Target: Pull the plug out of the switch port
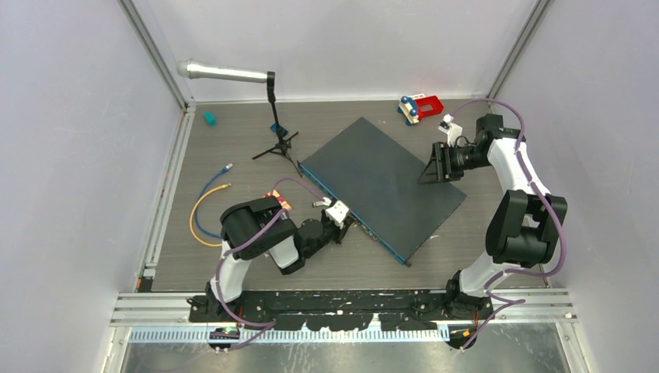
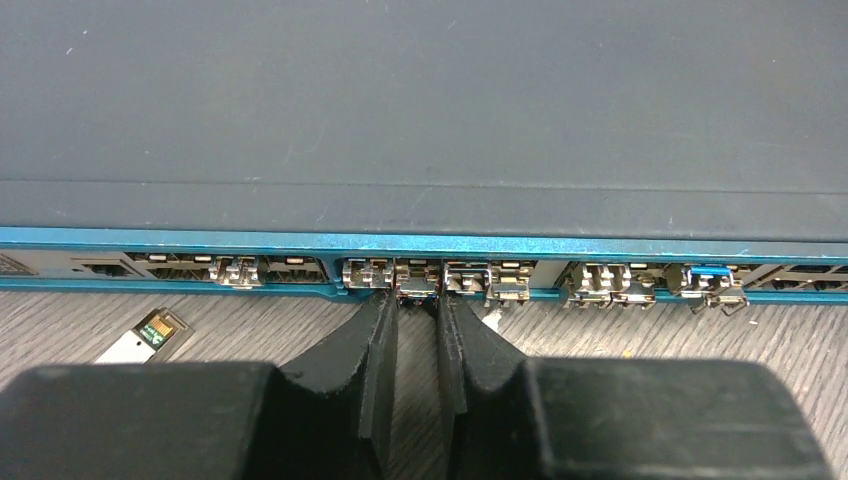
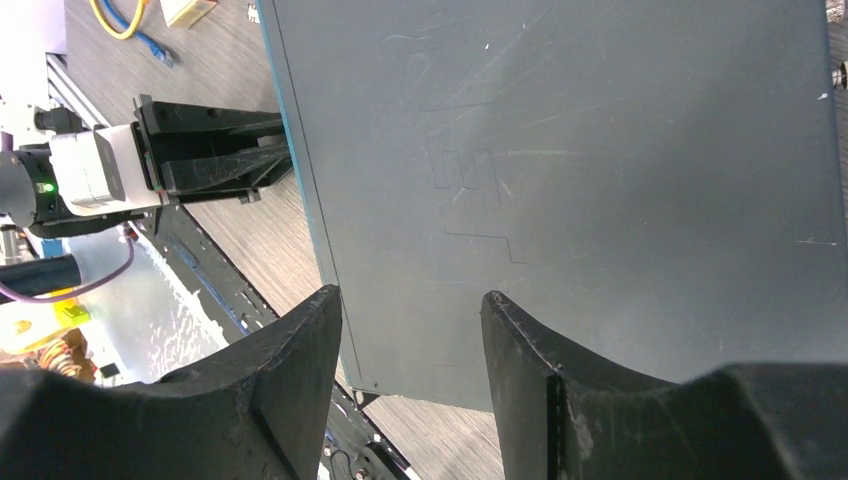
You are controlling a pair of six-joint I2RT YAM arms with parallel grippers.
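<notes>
While the right gripper (image 3: 412, 298) hangs with jaws apart over the switch (image 1: 381, 183), the left gripper (image 2: 415, 300) has narrow jaws flanking a plug (image 2: 417, 287) in its front; whether they pinch it is unclear

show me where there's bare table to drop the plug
Bare room lies between the near corner of the switch and the right arm, and along the back wall between the microphone stand and the red toy. Crowded: the port edge around the left gripper, and the cables.
</notes>
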